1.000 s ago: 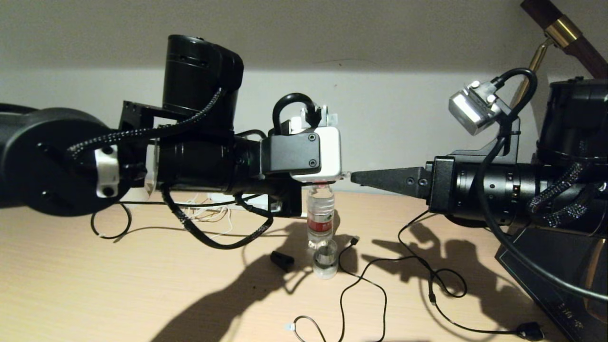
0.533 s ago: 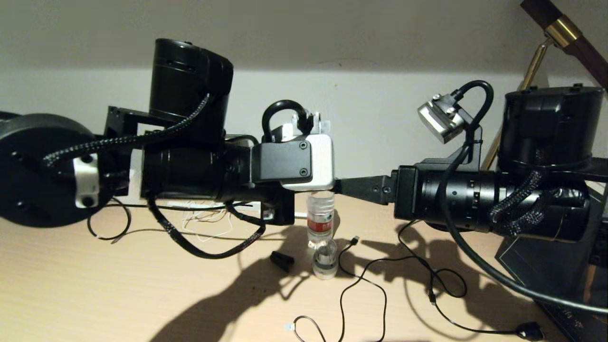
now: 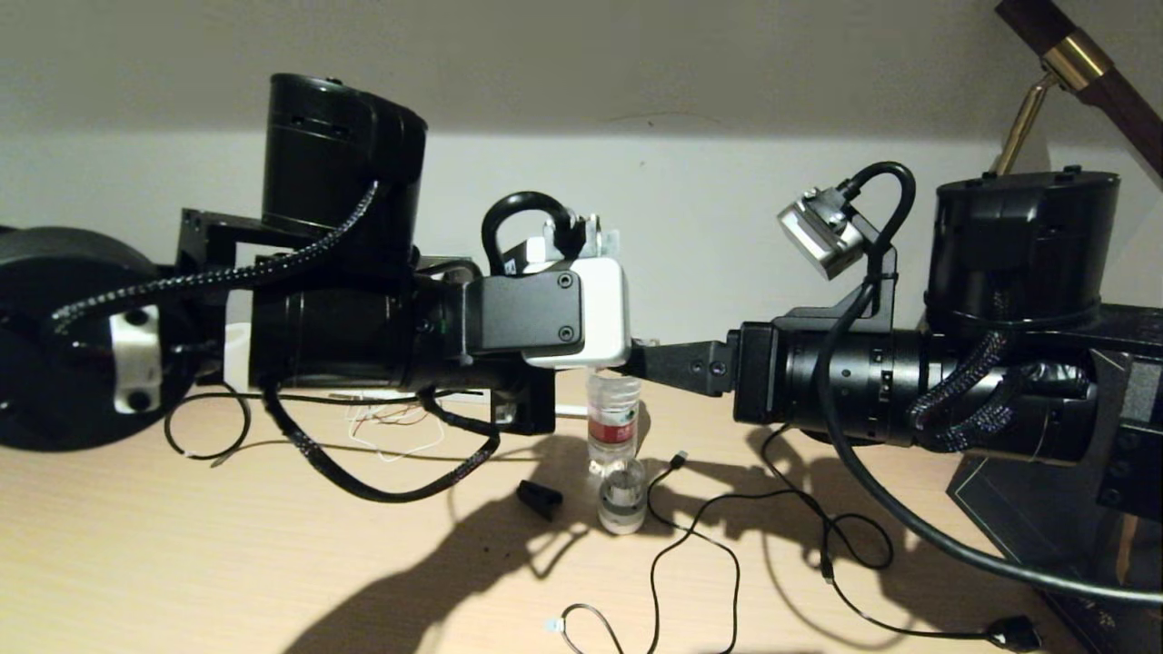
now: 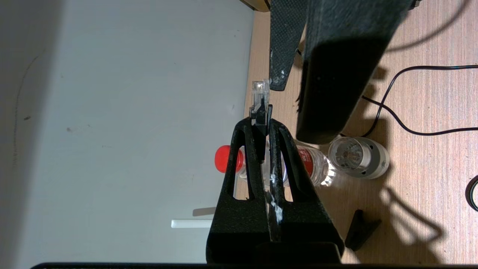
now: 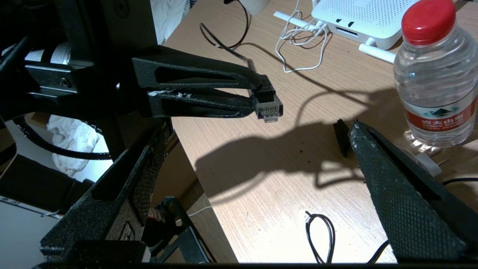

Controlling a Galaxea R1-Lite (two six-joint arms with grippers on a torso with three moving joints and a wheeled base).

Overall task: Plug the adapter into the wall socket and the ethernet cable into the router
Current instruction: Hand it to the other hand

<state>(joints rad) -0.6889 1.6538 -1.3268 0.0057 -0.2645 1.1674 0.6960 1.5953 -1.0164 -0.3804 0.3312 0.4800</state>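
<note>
My left gripper (image 4: 261, 121) is shut on the ethernet cable's plug (image 4: 260, 91), whose clear tip sticks out past the fingertips above the table. In the right wrist view the same plug (image 5: 269, 108) faces the camera, and its black cable trails back toward a loop on the table left of the router (image 5: 358, 18). My right gripper (image 5: 259, 125) is open and points at the left gripper (image 5: 259, 93). One of its fingertips (image 4: 278, 80) is very close to the plug's tip. In the head view the right gripper (image 3: 641, 356) reaches under the left wrist housing. The wall socket is out of view, and I cannot pick out the adapter.
A red-capped water bottle (image 3: 613, 422) stands mid-table with a small clear-topped cylinder (image 3: 622, 500) in front of it. A tangled thin white cord (image 5: 298, 48) lies beside the router. Thin black cables (image 3: 727, 545) loop over the front right. A small black piece (image 3: 541, 498) lies nearby.
The right arm has swung left, bringing its open gripper up to the left gripper's held plug. The left arm has drifted slightly left.
</note>
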